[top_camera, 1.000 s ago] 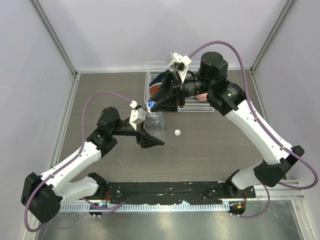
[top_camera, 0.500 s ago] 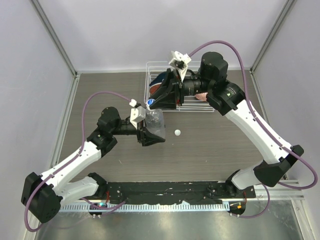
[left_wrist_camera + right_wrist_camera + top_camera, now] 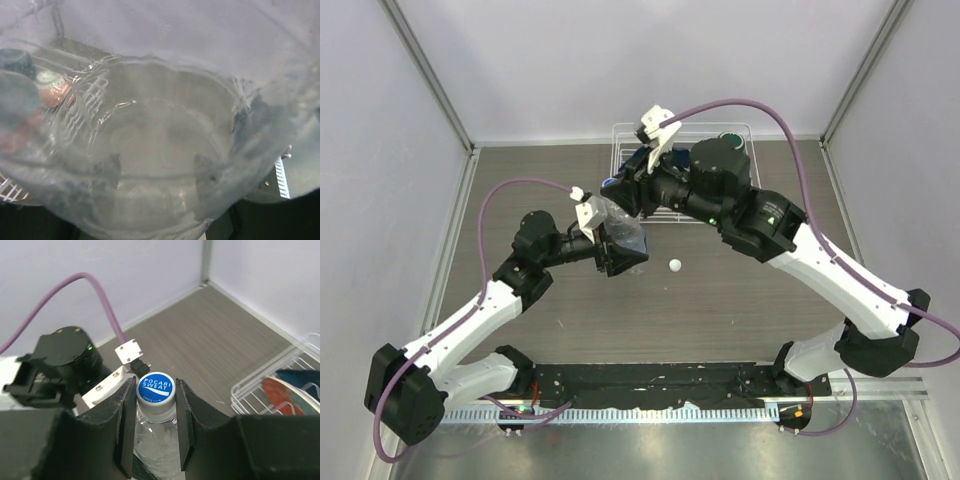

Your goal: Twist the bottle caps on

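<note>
My left gripper [image 3: 623, 255] is shut on the body of a plain clear bottle [image 3: 623, 235] and holds it tilted above the table. In the left wrist view the bottle [image 3: 160, 125] fills the frame, with both fingers [image 3: 110, 170] showing dark through it. My right gripper [image 3: 155, 390] is shut on a blue-topped cap [image 3: 155, 386] that sits on the bottle's neck, above the clear bottle [image 3: 156, 442]. From above, the cap [image 3: 608, 183] shows at the right gripper [image 3: 615, 190]. A small white ball [image 3: 674, 265] lies on the table to the right. I cannot make out the labelled bottle.
A white wire basket [image 3: 616, 150] stands at the back, partly under my right arm; it also shows in the right wrist view [image 3: 250, 385], holding red and blue items. A dark green mug [image 3: 730, 137] is at its far right. Walls close the left, back and right.
My right arm has swung left and turned at the wrist, keeping the cap on the bottle's neck. The left gripper and bottle have shifted slightly toward the back.
</note>
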### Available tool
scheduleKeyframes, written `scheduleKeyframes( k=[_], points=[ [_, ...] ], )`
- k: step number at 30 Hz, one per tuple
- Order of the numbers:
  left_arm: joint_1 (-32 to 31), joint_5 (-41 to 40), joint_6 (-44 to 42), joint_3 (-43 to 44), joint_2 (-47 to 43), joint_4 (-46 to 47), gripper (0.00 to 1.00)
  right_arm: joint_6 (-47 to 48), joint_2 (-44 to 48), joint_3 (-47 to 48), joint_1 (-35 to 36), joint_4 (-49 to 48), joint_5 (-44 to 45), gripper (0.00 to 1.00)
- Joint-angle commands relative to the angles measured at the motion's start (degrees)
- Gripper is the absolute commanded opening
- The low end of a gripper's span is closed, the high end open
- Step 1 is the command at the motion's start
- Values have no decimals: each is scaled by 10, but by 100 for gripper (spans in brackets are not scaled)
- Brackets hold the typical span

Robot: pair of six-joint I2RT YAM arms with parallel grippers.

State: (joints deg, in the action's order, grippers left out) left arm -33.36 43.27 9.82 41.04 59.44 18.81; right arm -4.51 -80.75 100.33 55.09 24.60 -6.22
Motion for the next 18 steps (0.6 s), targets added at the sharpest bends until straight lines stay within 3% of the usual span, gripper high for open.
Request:
scheduleKeyframes(
  k=[1, 4, 8, 14, 18],
  points=[
    [-9, -13, -20, 19, -6, 40, 0, -39, -63, 28, 90, 85, 292, 1],
    [-8, -23, -23, 16, -6, 40, 0, -66, -96, 60, 116, 120, 431, 1],
    [-6, -34, -26, 14, -7, 40, 0, -95, -131, 111, 149, 163, 553, 1],
    [-6, -47, -32, 8, -8, 41, 0, -110, -173, 139, 175, 170, 682, 1],
    [-6, -49, -33, 4, -12, 40, 0, -98, -207, 179, 191, 170, 722, 1]
  ],
)
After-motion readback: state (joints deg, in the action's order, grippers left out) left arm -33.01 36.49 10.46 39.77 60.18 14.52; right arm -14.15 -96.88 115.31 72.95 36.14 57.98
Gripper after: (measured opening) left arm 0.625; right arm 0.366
